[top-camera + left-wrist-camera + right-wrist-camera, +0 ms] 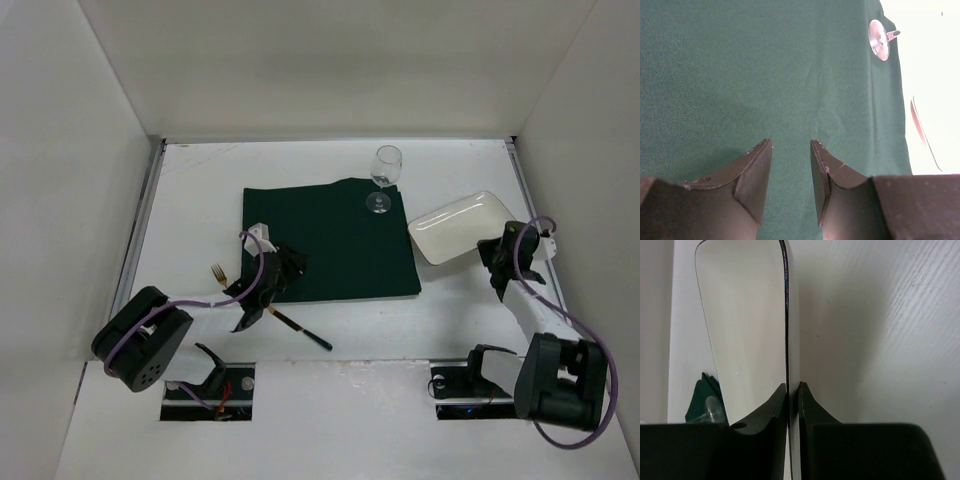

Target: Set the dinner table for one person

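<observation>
The white dinner table (195,195) carries a dark green cloth (330,245). A white rectangular plate (460,225) is held up just right of the cloth. My right gripper (493,252) is shut on the plate's right rim; the right wrist view shows the jaws (792,386) pinching the thin edge of the plate (745,325). My left gripper (285,265) hovers over the cloth's near left corner, open and empty (791,145) above the green cloth (765,75). A wine glass (384,175) stands upright at the cloth's far right edge.
A gold fork (218,272) lies left of the cloth, partly under my left arm. A dark-handled knife (302,329) lies on the table in front of the cloth. White walls (80,150) enclose the table. The glass foot (879,39) and plate edge (924,134) show in the left wrist view.
</observation>
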You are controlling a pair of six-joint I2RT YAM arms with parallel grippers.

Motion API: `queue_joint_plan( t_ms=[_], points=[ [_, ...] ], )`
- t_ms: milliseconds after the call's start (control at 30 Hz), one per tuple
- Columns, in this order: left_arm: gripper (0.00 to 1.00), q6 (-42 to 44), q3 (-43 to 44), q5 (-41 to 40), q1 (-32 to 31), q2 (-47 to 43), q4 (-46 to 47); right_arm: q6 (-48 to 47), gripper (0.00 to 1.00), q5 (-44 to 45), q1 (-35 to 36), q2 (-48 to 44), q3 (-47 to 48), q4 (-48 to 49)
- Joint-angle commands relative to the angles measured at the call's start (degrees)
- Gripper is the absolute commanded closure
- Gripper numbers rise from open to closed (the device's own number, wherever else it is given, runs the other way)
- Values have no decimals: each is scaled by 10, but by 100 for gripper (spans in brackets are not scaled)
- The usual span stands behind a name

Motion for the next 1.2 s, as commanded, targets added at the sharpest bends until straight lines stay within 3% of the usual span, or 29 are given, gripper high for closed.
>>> queue_joint_plan(
  t_ms=[0, 167, 267, 433, 567, 700, 967, 1167],
  points=[
    [66, 10, -2, -10, 4, -21, 30, 6, 92, -20, 10, -94, 18, 57],
    [66, 15, -1, -12, 4, -39, 27, 37, 93, -22, 40, -216, -11, -1],
    [67, 20, 4, -12, -4, -59, 18, 87, 93, -1, 102, -269, -32, -22],
    [69, 49, 23, -79, -51, -127, -59, 184, 93, 190, 314, -306, -56, -21],
    [68, 47, 28, -113, -82, -206, -127, 229, 95, 300, 459, -240, -14, 9],
    [68, 32, 34, -128, -99, -270, -206, 265, 96, 341, 534, -110, 44, 66],
    [68, 13, 52, -168, -84, -361, -376, 339, 97, 333, 561, 74, 113, 180],
    [63, -14, 64, -137, -53, -325, -389, 461, 97, 326, 583, 190, 145, 211]
  ],
)
